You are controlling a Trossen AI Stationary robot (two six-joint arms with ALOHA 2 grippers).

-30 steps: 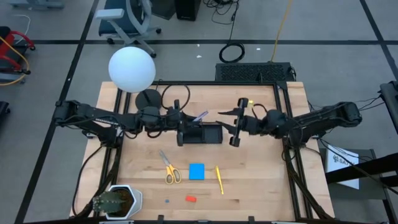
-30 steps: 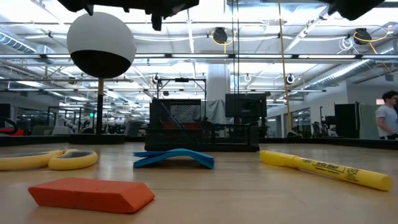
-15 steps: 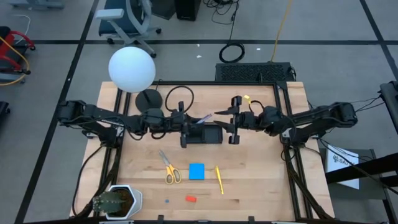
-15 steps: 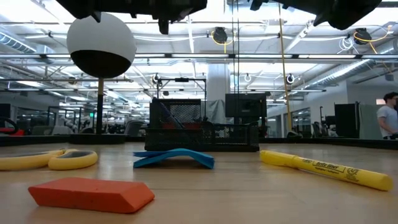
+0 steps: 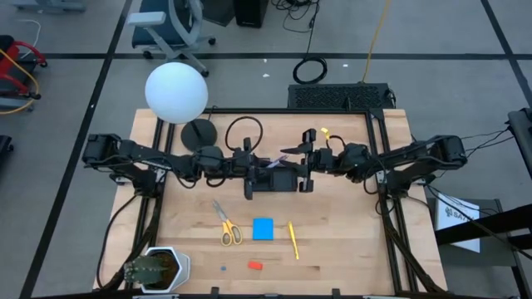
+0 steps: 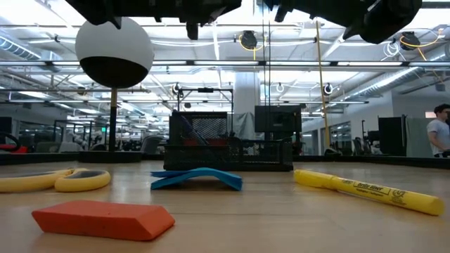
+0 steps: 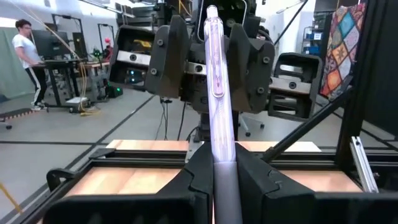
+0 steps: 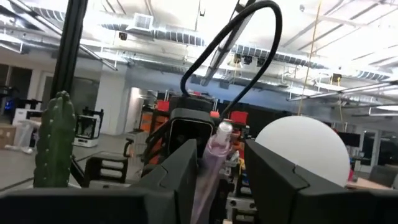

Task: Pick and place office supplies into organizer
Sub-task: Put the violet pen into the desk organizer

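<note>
Above the organizer at the middle of the worktop, the two arms meet from either side. The left gripper is clamped narrow on the purple pen, which sticks out from between its fingers toward the right arm. The right gripper stands with its fingers parted either side of the pen's far end, seen in the right wrist view as a pale purple barrel between them; whether they touch it cannot be told. Nearer the front edge lie the scissors, the blue pad just beside them and the yellow highlighter beside that, all apart from the organizer. The red eraser lies closest to the front. A white globe lamp stands at the back left, and a small cactus pot sits at the front left corner.
</note>
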